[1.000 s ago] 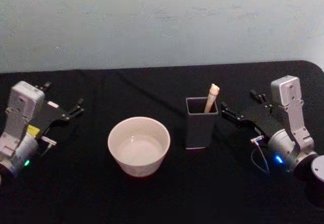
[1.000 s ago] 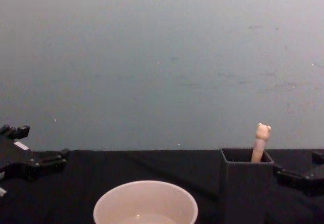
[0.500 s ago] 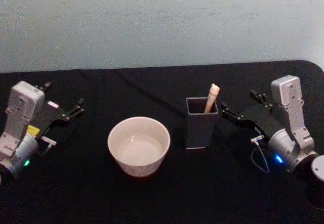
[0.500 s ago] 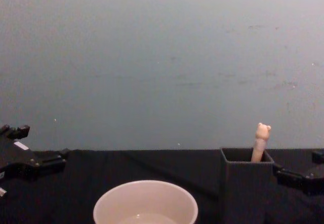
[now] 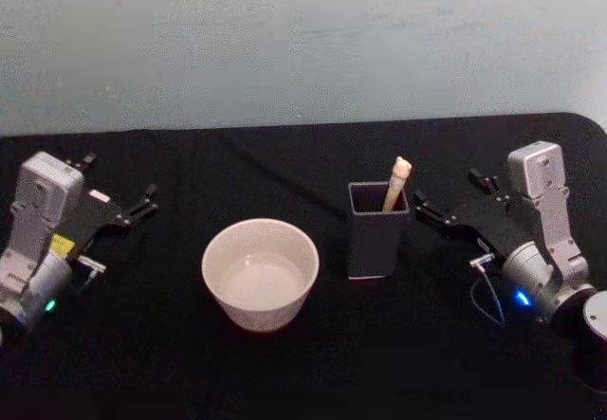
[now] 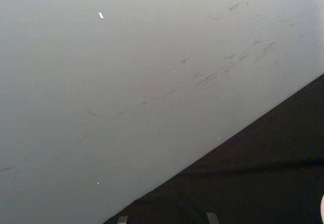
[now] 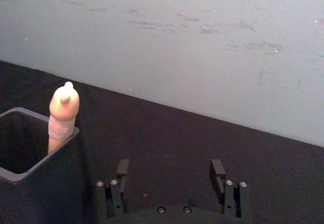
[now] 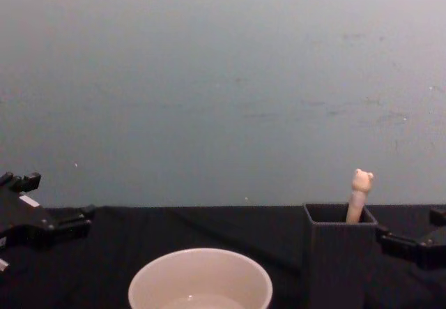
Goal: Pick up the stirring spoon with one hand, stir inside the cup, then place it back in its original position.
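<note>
The stirring spoon (image 5: pixel 398 181) stands in the dark grey square holder (image 5: pixel 377 235), its beige bear-head handle (image 8: pixel 360 192) leaning out of the top; its bowl is hidden inside. The cream-white cup (image 5: pixel 260 273) sits to the left of the holder. My right gripper (image 5: pixel 424 213) hovers just right of the holder, open with nothing between its fingers (image 7: pixel 217 169). In the right wrist view the spoon handle (image 7: pixel 62 115) and the holder's rim (image 7: pixel 30 171) lie off to one side of the right gripper (image 7: pixel 169 172). My left gripper (image 5: pixel 145 202) rests open at the far left, well away from the cup.
A black cloth (image 5: pixel 303 373) covers the table, and a pale wall (image 5: pixel 303 41) stands right behind it. The right arm's body (image 5: pixel 541 240) sits at the right edge. There is free room between the cup and the left arm (image 5: pixel 38 240).
</note>
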